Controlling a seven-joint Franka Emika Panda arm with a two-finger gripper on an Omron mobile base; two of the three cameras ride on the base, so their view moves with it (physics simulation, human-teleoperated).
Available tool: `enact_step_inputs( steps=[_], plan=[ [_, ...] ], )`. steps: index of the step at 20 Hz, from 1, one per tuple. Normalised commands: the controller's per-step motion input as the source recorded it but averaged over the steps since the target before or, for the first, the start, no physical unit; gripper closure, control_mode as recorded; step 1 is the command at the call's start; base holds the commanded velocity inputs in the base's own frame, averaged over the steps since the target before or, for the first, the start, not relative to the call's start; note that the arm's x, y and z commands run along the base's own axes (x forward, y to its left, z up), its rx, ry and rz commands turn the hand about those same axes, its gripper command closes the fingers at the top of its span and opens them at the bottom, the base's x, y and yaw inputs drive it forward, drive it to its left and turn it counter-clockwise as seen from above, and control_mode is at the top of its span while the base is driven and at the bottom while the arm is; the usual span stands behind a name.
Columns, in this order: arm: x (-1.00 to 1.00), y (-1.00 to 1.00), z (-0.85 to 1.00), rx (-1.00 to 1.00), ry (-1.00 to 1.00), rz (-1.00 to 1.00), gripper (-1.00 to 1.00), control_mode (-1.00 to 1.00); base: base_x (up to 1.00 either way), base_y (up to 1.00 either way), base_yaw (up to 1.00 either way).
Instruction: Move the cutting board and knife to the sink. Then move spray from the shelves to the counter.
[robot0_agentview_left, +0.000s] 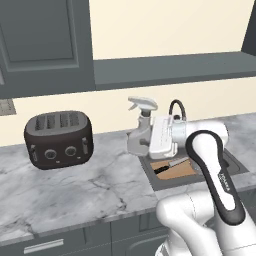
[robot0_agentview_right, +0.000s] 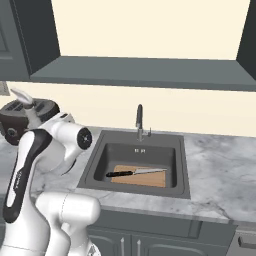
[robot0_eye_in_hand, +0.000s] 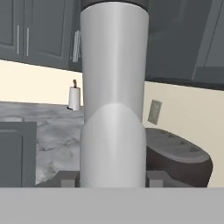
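Spray bottle (robot0_agentview_left: 139, 131) upright between the 2 fingers of the gripper (robot0_agentview_left: 148, 142), half-open jaws closed on its body; base apparently just above the counter (robot0_agentview_left: 90, 187), left of the sink (robot0_agentview_right: 100, 150); coming move: straight down; cutting board (robot0_agentview_right: 145, 177) and knife (robot0_agentview_right: 132, 173) lie in the basin.

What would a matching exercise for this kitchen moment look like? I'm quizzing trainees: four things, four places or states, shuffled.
1. cutting board
2. knife
3. spray
4. toaster

A. lying on the board
B. held upright in the hand
C. flat in the sink
D. standing on the counter, left of the sink

Pairs: 1-C, 2-A, 3-B, 4-D
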Motion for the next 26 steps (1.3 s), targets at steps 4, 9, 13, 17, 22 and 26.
enact_step_inputs(
  steps=[4,9,13,17,22,26],
  plan=[
    [0.00,0.06,-0.54,0.00,0.03,0.00,1.00,-1.00,0.00,0.00,0.00],
    [0.01,0.02,-0.50,0.00,0.05,0.03,1.00,-1.00,0.00,0.00,0.00],
    [0.00,0.15,-0.55,0.00,0.00,0.00,1.00,-1.00,0.00,0.00,0.00],
    [0.00,0.23,-0.51,0.00,0.00,0.00,1.00,-1.00,0.00,0.00,0.00],
    [0.01,0.29,-0.51,0.00,0.00,0.00,1.00,-1.00,0.00,0.00,0.00],
    [0.01,0.29,-0.52,0.00,0.00,0.00,1.00,-1.00,0.00,0.00,0.00]
  ],
)
